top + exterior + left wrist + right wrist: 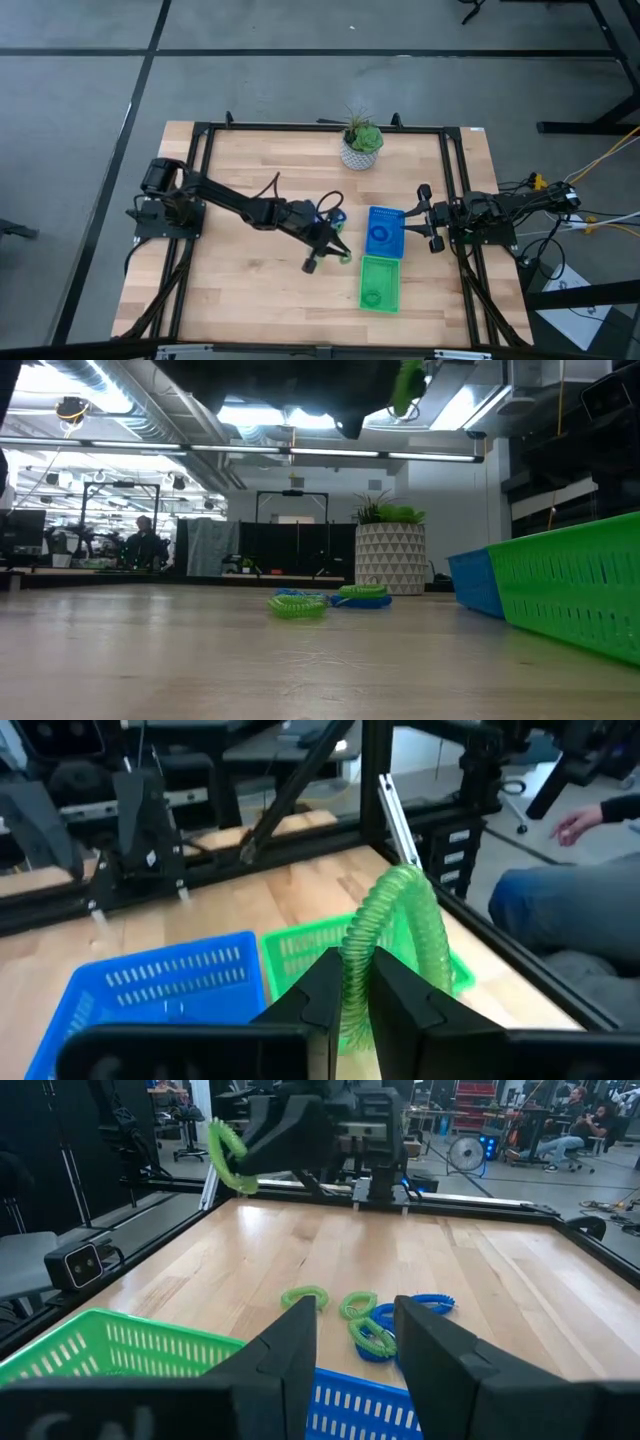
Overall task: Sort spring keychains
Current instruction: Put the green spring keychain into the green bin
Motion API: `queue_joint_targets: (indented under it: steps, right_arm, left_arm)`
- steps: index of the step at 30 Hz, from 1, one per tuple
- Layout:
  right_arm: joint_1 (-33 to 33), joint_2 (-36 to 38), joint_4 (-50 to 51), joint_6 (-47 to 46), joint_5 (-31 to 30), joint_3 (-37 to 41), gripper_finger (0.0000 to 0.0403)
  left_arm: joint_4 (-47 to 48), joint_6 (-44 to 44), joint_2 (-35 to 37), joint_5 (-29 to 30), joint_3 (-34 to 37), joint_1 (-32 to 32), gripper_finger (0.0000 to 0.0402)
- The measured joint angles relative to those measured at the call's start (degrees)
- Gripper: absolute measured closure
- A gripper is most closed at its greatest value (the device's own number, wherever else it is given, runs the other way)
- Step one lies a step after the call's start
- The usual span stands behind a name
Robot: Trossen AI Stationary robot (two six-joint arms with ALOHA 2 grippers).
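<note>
Left pincer [358,995] pinches a green spring keychain [395,935] between its fingers, lifted above the table [240,290]

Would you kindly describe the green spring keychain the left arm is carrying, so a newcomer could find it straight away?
Start at the flat blue plastic tray in the middle of the wooden table, then look just to its left, where the left gripper is. Pinched between its dark fingers is a light green coiled plastic keychain, the only coil lifted off the table; the others lie loose on the wood or in the trays.

We see a pale, smooth wooden desk [250,290], slotted plastic trays in blue [384,232] and green [380,284], and glossy coiled plastic keychains [372,1323].
</note>
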State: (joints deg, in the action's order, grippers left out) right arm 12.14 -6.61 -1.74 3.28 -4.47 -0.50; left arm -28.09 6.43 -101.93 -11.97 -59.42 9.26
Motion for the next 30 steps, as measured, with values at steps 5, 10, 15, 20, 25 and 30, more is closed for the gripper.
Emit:
queue_joint_targets:
  steps: [5,10,15,20,25,30]
  right_arm:
    - [0.0,0.0,0.0,0.0,0.0,0.0,0.0267]
    - [0.0,0.0,0.0,0.0,0.0,0.0,0.0267]
    - [0.0,0.0,0.0,0.0,0.0,0.0,0.0267]
    - [0.0,0.0,0.0,0.0,0.0,0.0,0.0267]
    - [0.0,0.0,0.0,0.0,0.0,0.0,0.0267]
    - [0.0,0.0,0.0,0.0,0.0,0.0,0.0267]
  left_arm:
    - [-5.4,-1.9,-1.9,0.0,0.0,0.2,0.0367]
    - [-9.3,-4.1,-3.7,0.0,-0.4,0.2,0.0368]
    - [-9.2,-4.2,-5.6,0.5,-2.6,0.6,0.0367]
    - [-8.7,-2.9,-7.8,2.4,-4.5,1.0,0.0368]
    - [-3.5,-0.9,-10.5,3.9,-8.4,1.2,0.0366]
    - [1.3,2.1,-13.3,4.0,-12.5,1.5,0.0368]
